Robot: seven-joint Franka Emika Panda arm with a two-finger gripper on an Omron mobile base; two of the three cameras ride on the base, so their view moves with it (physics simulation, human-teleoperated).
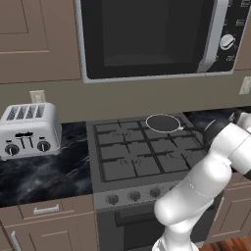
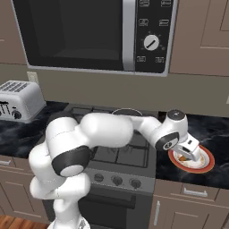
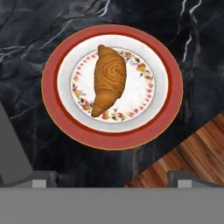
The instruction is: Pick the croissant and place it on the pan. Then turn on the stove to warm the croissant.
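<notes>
**Croissant on plate, gripper above**

Item: croissant [image 3: 109, 81], orange-brown, lying in the middle of a white plate [image 3: 168, 89] with a red rim, on the black marble counter [image 3: 39, 39] to the right of the stove [image 1: 142, 154].
Item: pan [image 1: 163, 123], dark, round, on a rear grate of the stove, well apart from the plate.
Item: gripper [image 3: 112, 178], over the plate, jaws spread wide, holding nothing.
Item: toaster [image 1: 28, 130], silver, left of the stove.
</notes>
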